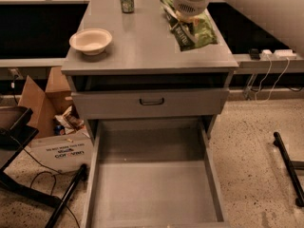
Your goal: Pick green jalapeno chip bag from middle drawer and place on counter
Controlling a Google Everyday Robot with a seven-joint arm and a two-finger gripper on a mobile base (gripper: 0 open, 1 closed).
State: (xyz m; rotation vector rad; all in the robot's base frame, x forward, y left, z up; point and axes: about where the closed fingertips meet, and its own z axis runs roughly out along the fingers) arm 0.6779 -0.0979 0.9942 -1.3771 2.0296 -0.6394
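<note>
Green jalapeno chip bag [198,32] at right rear of counter [142,46]; resting or just above, cannot tell. Long axis diagonal: far end rear-left, near end toward right front corner, dark band along left edge. Gripper [186,21] over bag's far end, under white arm entering from upper right, wrist pointing down. Grip state: closed on the bag. Middle drawer [152,189] pulled out, front edge cut off.
</note>
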